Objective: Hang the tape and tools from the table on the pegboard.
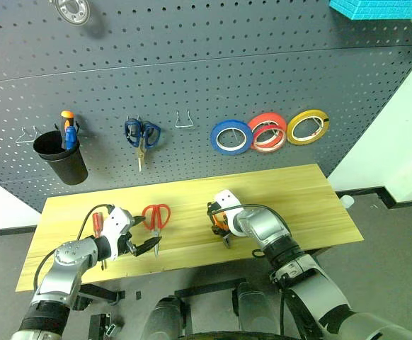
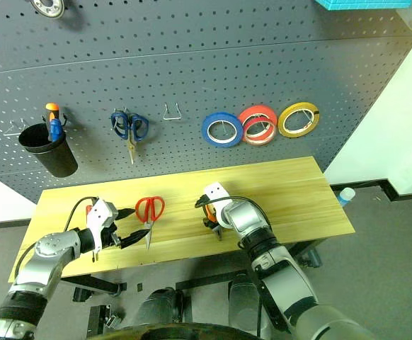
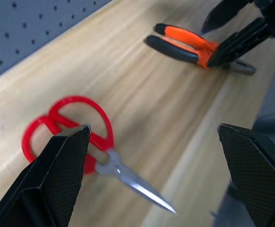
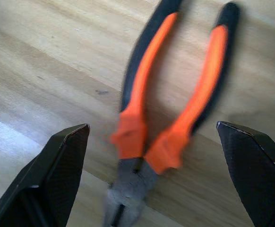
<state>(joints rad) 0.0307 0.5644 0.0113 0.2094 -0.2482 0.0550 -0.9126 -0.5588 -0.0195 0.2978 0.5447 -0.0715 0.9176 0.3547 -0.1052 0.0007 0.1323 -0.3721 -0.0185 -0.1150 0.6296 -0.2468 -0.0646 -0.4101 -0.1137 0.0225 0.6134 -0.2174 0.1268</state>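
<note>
Right fingers [image 4: 156, 179]: spread wide, holding nothing, pointing steeply down over the pliers [image 4: 170, 113]. One fingertip [image 4: 57, 175] stands on either side of the tool, both clear of it. The pliers lie flat on the bench [image 1: 298, 191], orange-and-black handles toward the far side, grey nose toward the near edge, a little right of centre.

Left fingers [image 3: 156, 189]: spread wide, empty, hanging low over the near left part of the bench and aimed right. The scissors [image 1: 156, 218] with red handles lie just ahead of them, handles toward the far side, blades toward the near edge. Neither fingertip touches them.

Screwdriver [image 1: 98, 225] with red handle: flat on the bench at the left, just beside the left wrist, partly hidden by it.

Pegboard [image 1: 192, 64], behind the far edge of the bench, left to right:
- black cup [image 1: 61, 156] holding an orange-and-blue screwdriver [image 1: 68, 129];
- blue-handled scissors [image 1: 141, 137], hung blades down;
- bare wire hook [image 1: 185, 119];
- blue tape roll [image 1: 231, 137];
- two red rolls on one spot, the thinner red ring [image 1: 265, 138] lying in front of the thicker red roll [image 1: 268, 123];
- yellow tape roll [image 1: 308, 127], at the right end.
</note>
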